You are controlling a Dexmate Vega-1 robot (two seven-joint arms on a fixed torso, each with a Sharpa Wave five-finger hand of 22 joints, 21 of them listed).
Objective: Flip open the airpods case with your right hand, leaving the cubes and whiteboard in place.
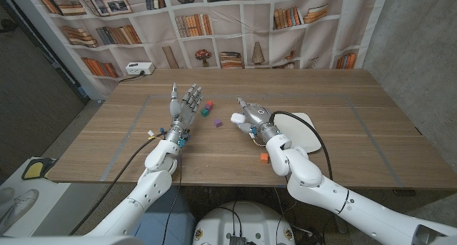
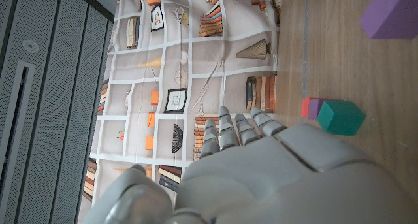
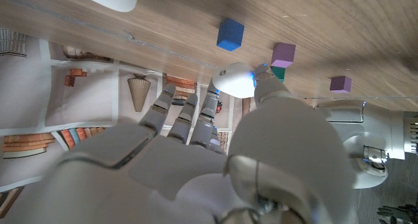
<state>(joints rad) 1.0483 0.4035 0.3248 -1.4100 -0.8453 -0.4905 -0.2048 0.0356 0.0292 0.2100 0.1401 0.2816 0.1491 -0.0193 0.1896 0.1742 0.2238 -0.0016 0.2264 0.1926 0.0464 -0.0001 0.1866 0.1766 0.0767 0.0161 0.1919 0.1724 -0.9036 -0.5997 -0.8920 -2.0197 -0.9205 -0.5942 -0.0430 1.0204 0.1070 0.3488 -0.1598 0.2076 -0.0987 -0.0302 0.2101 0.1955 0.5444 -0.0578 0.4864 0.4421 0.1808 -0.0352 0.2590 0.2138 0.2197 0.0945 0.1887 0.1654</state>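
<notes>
Right hand (image 1: 251, 121) sits mid-table with the white case (image 1: 236, 119) at its fingertips, thumb touching it in the right wrist view (image 3: 236, 80), but whether it's actually gripped or the lid is up is too small and blocked by the hand to tell. Left hand (image 1: 183, 108) is held level with fingers spread, holding nothing, just left of the cubes (image 1: 208, 106); an orange cube (image 1: 263, 158) lies near the right forearm. Whiteboard (image 1: 303, 131) is partly covered by the right arm and a black cable, and is cut off in the right wrist view.
</notes>
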